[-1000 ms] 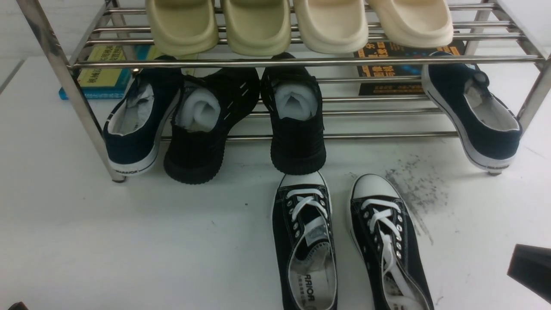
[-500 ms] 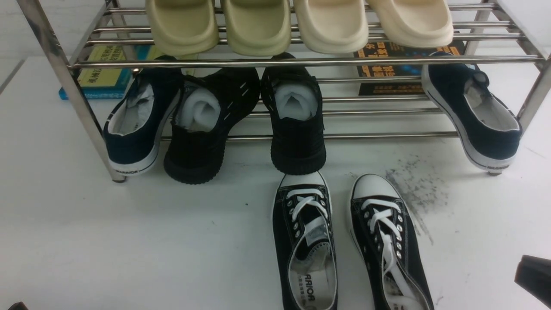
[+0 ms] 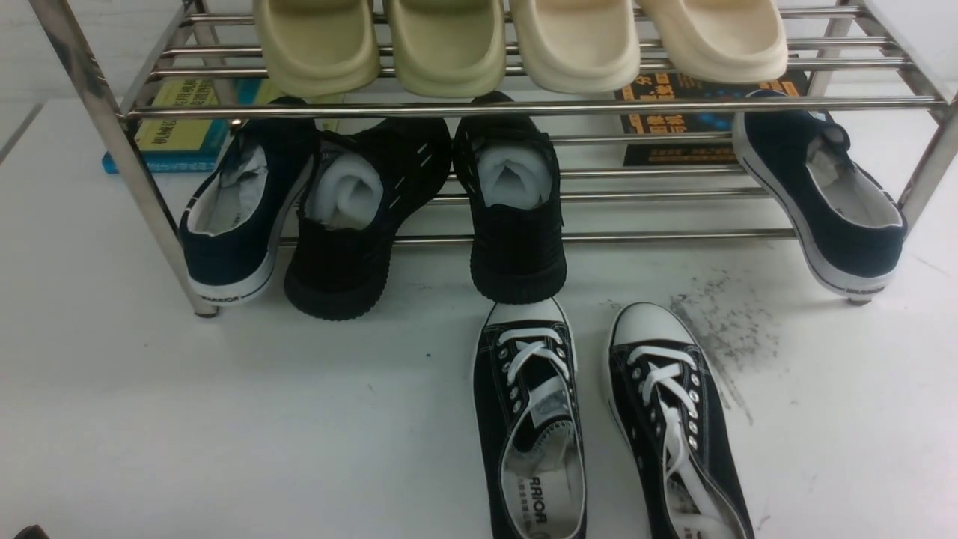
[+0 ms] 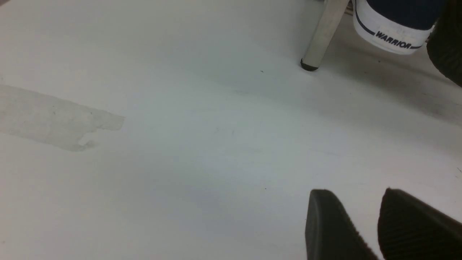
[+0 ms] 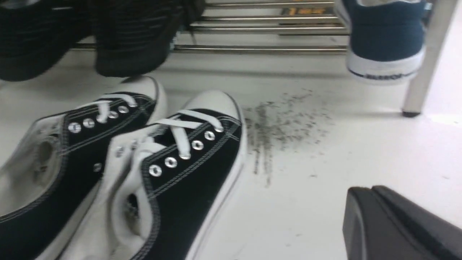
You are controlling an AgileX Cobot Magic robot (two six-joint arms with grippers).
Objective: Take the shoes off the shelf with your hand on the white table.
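Note:
The shoes, a pair of black canvas sneakers (image 3: pixel 528 419) with white laces and toe caps, lie side by side on the white table (image 3: pixel 224 419), toes toward the shelf (image 3: pixel 524 108). They also fill the near side of the right wrist view (image 5: pixel 187 173). My right gripper (image 5: pixel 368 189) hovers low over the table beside the pair, apart from it, jaws pressed together on nothing. It is out of the front view. My left gripper (image 4: pixel 356 191) hangs over bare table near the shelf's leg (image 4: pixel 319 43), fingers apart and empty.
On the lower tier sit two navy shoes (image 3: pixel 232 217) (image 3: pixel 831 202) and two black paper-stuffed shoes (image 3: pixel 352 224) (image 3: pixel 516 217). Several cream slippers (image 3: pixel 449 45) rest on top. Books (image 3: pixel 179 127) lie behind. Dark scuff streaks (image 3: pixel 718 322) mark the table right of the pair.
My right gripper has slid out past the front view's lower right edge and no longer shows there. The shoes and everything on the shelf have stayed put.

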